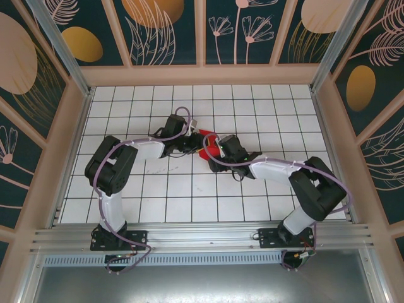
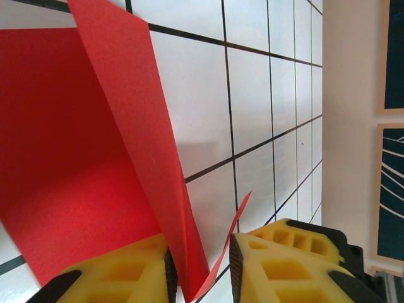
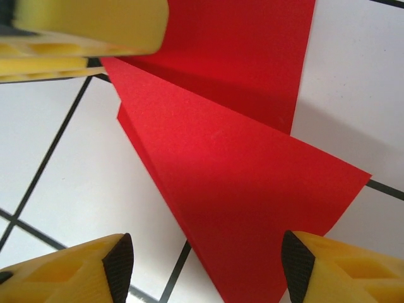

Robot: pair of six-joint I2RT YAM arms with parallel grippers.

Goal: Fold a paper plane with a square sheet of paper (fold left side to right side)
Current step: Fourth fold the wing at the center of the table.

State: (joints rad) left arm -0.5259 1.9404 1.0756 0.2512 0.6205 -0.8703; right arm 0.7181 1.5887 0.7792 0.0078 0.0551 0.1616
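Observation:
The red sheet of paper (image 1: 207,149) lies mid-table between both grippers, folded with layered flaps. In the left wrist view a raised red flap (image 2: 132,132) slopes down from the flat part (image 2: 57,158), and it runs with a thin curled edge into the gap of my left gripper (image 2: 199,268). That gripper's jaws stand apart and do not clamp the paper. In the right wrist view a pointed folded layer (image 3: 240,183) lies over the paper. My right gripper (image 3: 208,268) hovers wide open above its tip. Seen from above, the left gripper (image 1: 189,140) and right gripper (image 1: 218,146) nearly meet.
The white grid-tiled table (image 1: 265,113) stretches all around the paper. Patterned walls (image 1: 170,31) close the back and both sides. One yellow finger of the left gripper (image 3: 82,31) sits at the top left of the right wrist view, close to the paper.

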